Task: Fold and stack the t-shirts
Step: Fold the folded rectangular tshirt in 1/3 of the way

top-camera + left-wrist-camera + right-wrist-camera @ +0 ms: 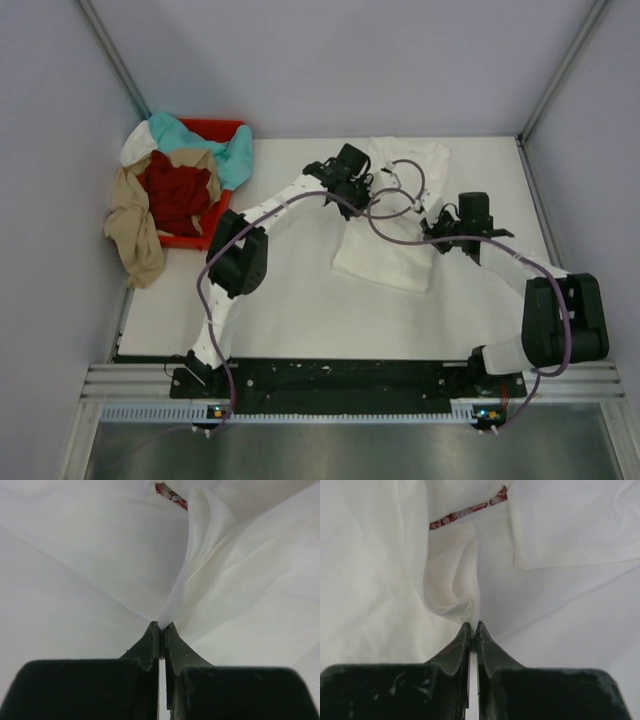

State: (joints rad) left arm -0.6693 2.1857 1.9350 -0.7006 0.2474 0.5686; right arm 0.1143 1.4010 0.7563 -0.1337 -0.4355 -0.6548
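My left gripper [161, 626] and right gripper [473, 625] pinch folds of the white t-shirt [385, 262], surely limp and light, right of the red bin [218, 124]

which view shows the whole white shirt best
Top external: it alone takes in the white t-shirt as a whole, lying on the table. The left wrist view shows only a fold pinched by the left gripper. The right wrist view likewise shows just a fold at the right gripper.
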